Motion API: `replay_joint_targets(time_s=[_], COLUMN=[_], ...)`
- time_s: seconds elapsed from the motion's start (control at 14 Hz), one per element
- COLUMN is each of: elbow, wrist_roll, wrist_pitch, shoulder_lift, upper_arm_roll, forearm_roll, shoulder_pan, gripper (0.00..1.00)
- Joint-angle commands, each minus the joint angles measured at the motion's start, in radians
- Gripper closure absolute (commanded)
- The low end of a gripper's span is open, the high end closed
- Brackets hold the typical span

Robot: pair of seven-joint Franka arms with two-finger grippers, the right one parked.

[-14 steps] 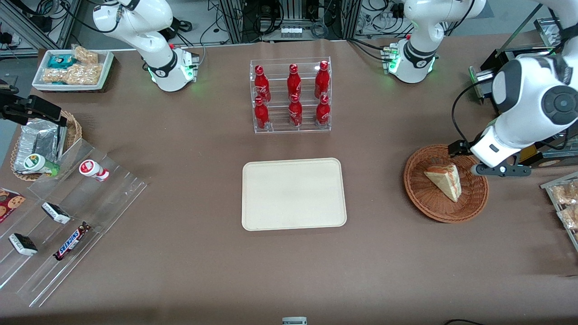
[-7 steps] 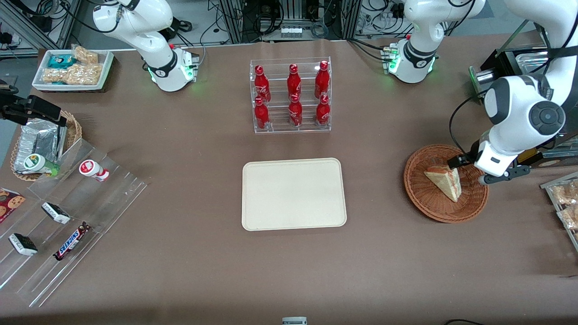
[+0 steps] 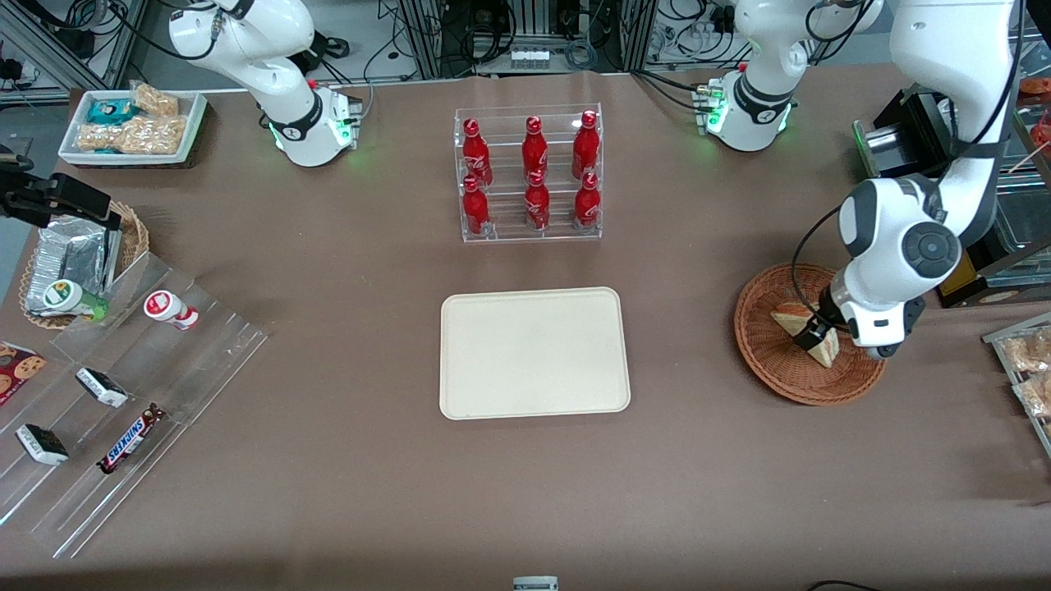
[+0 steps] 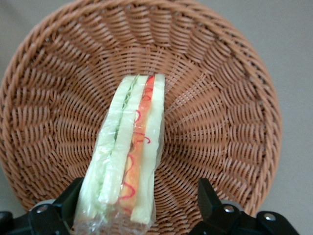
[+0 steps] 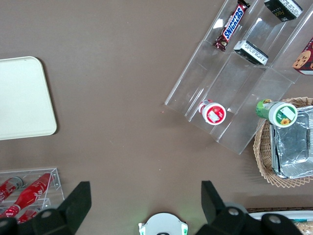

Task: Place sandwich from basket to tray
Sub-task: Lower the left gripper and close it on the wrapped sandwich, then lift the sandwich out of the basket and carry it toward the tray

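The sandwich (image 3: 790, 317), a clear-wrapped pale bread wedge with red and green filling, lies in the round reddish-brown wicker basket (image 3: 772, 365) toward the working arm's end of the table. My left gripper (image 3: 819, 335) is low over the sandwich and hides its middle. In the left wrist view the gripper (image 4: 138, 193) is open. Its two black fingers (image 4: 208, 195) stand on either side of the sandwich (image 4: 132, 152), one right against the wrap and the other apart from it, above the basket (image 4: 225, 122). The cream tray (image 3: 534, 353) lies flat at the table's middle, with nothing on it.
A clear rack of red bottles (image 3: 530, 172) stands farther from the front camera than the tray. A rack of snack packets (image 3: 1026, 361) and a black box (image 3: 903, 131) flank the basket. Toward the parked arm's end are acrylic steps (image 3: 123, 386) and a small foil-filled basket (image 3: 74, 254).
The left arm has swung in from the basket's rim and come down over the sandwich. The gripper now straddles it. The sandwich has not moved.
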Motion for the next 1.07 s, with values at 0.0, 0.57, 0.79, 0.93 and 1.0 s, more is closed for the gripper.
replay_joint_targets(time_s=[0.0, 0.57, 0.79, 0.93, 1.0], elbow=[0.001, 0.262, 0.425, 0.503, 0.552], wrist_roll=[-0.04, -0.003, -0.002, 0.009, 0.009], wrist_pitch=[0.003, -0.366, -0.43, -0.428, -0.427], shoulder_lift=[-0.001, -0.006, 0.062, 0.129, 0.169], upper_arm_roll=[0.005, -0.001, -0.009, -0.01, -0.012], forearm_roll=[0.012, 0.041, -0.003, -0.061, -0.083], shoulder_pan=[-0.002, -0.104, -0.233, -0.322, -0.37], gripper=[0.4, 0.95, 0.98, 0.98, 0.97])
